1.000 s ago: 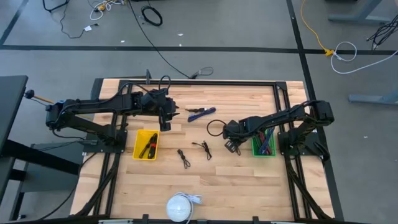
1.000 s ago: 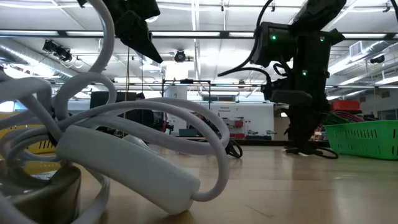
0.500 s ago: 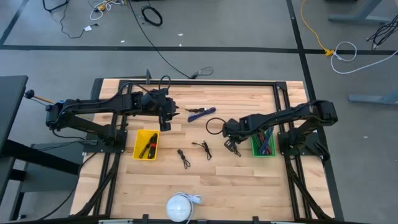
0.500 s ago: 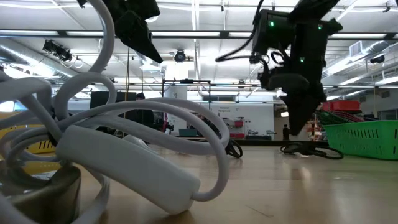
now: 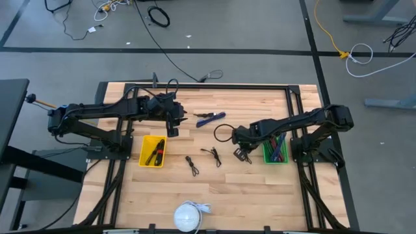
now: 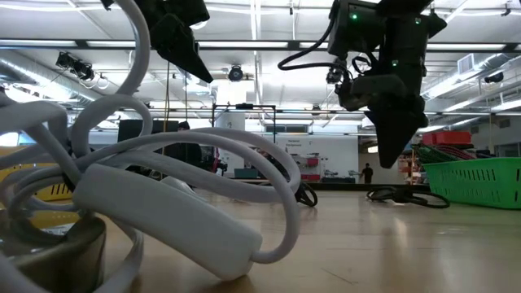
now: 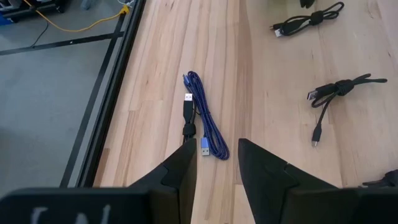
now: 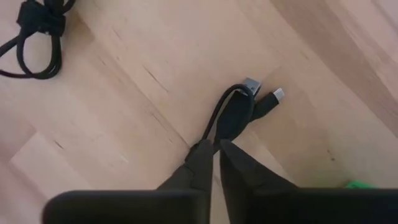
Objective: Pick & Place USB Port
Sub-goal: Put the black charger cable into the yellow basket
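Right wrist view: fingers [image 8: 214,163] above black USB cable [image 8: 236,115] on table [image 8: 112,118].

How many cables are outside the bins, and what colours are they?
Blue cable: 1
Black cables lying on the table: 4
Black cable held in the right pincer: 0
Total: 5
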You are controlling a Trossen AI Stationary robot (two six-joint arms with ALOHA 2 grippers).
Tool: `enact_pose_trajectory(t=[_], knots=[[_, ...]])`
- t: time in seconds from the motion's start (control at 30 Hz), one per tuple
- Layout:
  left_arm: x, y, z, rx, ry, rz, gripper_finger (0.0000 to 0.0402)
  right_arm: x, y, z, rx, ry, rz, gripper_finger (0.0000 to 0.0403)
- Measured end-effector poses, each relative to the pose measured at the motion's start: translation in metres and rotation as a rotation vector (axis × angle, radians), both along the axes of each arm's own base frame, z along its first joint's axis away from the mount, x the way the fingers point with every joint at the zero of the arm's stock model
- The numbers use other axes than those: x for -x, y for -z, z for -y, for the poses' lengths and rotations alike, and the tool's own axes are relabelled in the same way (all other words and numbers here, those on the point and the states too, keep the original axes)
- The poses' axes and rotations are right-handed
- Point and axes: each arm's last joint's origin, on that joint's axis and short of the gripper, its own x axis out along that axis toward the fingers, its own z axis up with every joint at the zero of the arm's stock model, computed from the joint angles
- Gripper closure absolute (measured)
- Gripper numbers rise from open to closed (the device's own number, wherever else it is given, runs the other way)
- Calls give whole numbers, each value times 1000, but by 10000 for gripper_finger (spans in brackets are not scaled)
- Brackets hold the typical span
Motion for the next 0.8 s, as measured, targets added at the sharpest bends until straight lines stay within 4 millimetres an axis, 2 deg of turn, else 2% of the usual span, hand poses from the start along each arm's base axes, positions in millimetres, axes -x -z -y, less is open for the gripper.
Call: enact_pose_trajectory(t=[0.43,0.8], knots=[[0,0,0,1,0,-4,280,-3,9,0,23,34,-32,251],[1,1,0,2,0,-8,280,-3,10,-5,20,35,-33,238]])
